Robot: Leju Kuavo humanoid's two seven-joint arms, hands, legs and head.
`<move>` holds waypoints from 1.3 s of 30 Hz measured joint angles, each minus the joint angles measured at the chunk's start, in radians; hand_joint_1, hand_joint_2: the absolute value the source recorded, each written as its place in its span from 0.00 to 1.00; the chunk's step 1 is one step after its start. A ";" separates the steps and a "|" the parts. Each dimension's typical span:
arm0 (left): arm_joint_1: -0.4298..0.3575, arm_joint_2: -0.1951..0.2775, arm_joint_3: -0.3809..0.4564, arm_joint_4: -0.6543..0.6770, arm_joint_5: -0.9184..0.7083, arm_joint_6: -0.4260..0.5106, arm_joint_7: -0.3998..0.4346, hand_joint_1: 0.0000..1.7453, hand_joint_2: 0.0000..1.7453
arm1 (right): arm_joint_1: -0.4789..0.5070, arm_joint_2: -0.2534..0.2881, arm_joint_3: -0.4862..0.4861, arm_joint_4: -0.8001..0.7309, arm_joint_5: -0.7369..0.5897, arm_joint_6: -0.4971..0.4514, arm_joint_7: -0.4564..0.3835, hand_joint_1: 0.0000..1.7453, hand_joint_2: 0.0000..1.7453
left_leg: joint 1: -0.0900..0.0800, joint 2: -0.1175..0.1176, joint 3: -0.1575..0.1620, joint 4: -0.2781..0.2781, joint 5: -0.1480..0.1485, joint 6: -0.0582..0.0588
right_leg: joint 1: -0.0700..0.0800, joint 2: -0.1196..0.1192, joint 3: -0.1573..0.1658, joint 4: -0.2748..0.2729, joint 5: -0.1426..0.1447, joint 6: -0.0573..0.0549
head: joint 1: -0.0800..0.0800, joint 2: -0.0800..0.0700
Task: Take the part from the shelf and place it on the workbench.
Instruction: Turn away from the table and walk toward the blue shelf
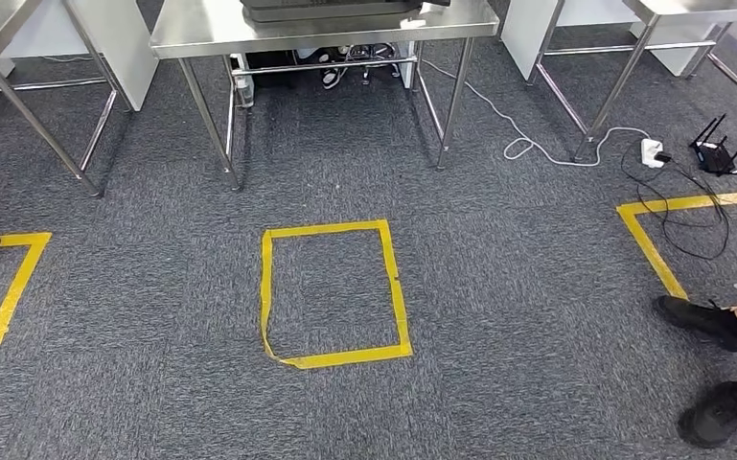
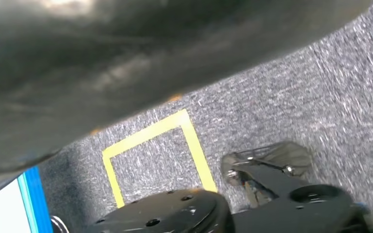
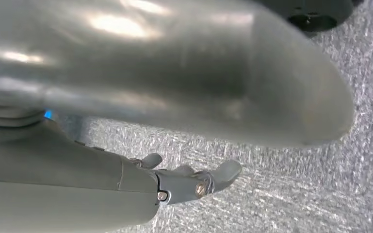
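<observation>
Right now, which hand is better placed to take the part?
Neither stands out: the right hand hangs over the carpet, fingers loosely extended, holding nothing. The left hand is also open over the carpet, holding nothing.

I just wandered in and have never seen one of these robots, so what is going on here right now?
The robot is looking down at grey carpet with a yellow tape square ahead and a steel table beyond it. Its right hand hangs over the floor, fingers out, holding nothing. No part is being carried. A person's feet in black shoes stand to its right, near loose cables.
</observation>
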 joint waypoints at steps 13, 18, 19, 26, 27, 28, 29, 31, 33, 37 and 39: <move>0.000 0.000 0.008 0.000 -0.004 0.003 0.001 0.00 0.00 | 0.001 0.003 0.000 0.000 0.006 0.000 0.005 0.00 0.00 | 0.001 -0.009 0.099 -0.217 0.116 0.043 | 0.001 0.019 -0.072 0.109 -0.051 0.032 | 0.005 0.000; 0.001 -0.002 0.010 0.000 -0.005 0.003 0.001 0.00 0.00 | 0.003 0.003 0.000 0.000 0.006 0.000 0.005 0.00 0.00 | 0.001 0.016 0.086 -0.216 0.121 0.049 | -0.005 0.008 -0.147 0.277 -0.114 0.048 | 0.008 0.000; 0.001 -0.002 0.010 0.000 -0.005 0.003 0.001 0.00 0.00 | 0.003 0.003 -0.001 0.000 0.006 0.000 0.005 0.00 0.00 | 0.001 0.020 0.087 -0.216 0.122 0.048 | -0.006 0.001 -0.112 0.214 -0.090 0.057 | 0.008 0.000; -0.001 -0.005 0.013 0.000 -0.007 0.003 0.000 0.00 0.00 | 0.000 0.002 -0.002 0.000 0.006 -0.001 0.007 0.00 0.00 | -0.002 0.041 0.096 -0.218 0.120 0.011 | 0.003 -0.016 -0.009 0.008 -0.012 0.026 | 0.006 0.000; -0.001 -0.005 0.013 0.000 -0.008 0.003 0.000 0.00 0.00 | 0.001 0.002 -0.002 0.000 0.007 -0.001 0.008 0.00 0.00 | -0.001 0.032 0.089 -0.199 0.104 0.007 | 0.000 -0.011 -0.005 0.005 -0.007 0.017 | 0.004 0.000; 0.000 -0.005 0.013 0.000 -0.008 0.003 0.000 0.00 0.00 | 0.001 0.002 -0.002 0.000 0.007 -0.001 0.009 0.00 0.00 | 0.000 0.021 0.073 -0.158 0.076 0.004 | -0.004 -0.005 -0.001 0.002 -0.003 0.011 | 0.002 0.000; 0.000 -0.005 0.014 0.000 -0.008 0.003 0.000 0.00 0.00 | 0.001 0.003 -0.002 0.000 0.007 -0.001 0.010 0.00 0.00 | 0.000 0.009 0.048 -0.096 0.039 0.003 | -0.004 0.000 -0.001 0.002 -0.002 0.007 | 0.001 0.000; 0.002 -0.005 0.014 0.000 -0.009 0.003 0.001 0.00 0.00 | 0.002 0.004 -0.002 0.000 0.007 -0.001 0.012 0.00 0.00 | 0.000 -0.002 -0.007 0.031 -0.016 0.001 | -0.001 0.013 -0.001 0.002 -0.001 0.005 | 0.000 0.000; 0.003 -0.005 0.014 0.000 -0.009 0.003 0.001 0.00 0.00 | 0.003 0.004 -0.002 0.000 0.007 -0.001 0.014 0.00 0.00 | 0.000 -0.005 -0.011 0.042 0.003 0.001 | 0.000 0.033 0.001 0.004 -0.002 0.005 | 0.000 0.000; 0.004 -0.005 0.015 0.001 -0.010 0.002 0.001 0.00 0.00 | -0.001 0.005 -0.002 0.000 0.008 -0.001 0.014 0.00 0.00 | 0.010 -0.075 0.096 -0.185 0.106 0.004 | 0.002 0.077 -0.007 0.017 -0.007 0.015 | 0.000 0.000; 0.003 -0.004 0.015 0.001 -0.011 0.002 0.002 0.00 0.00 | -0.002 0.005 -0.002 0.000 0.011 -0.001 0.013 0.00 0.00 | 0.007 -0.086 0.104 -0.209 0.104 0.010 | 0.000 0.097 -0.025 0.021 -0.006 0.027 | 0.000 0.000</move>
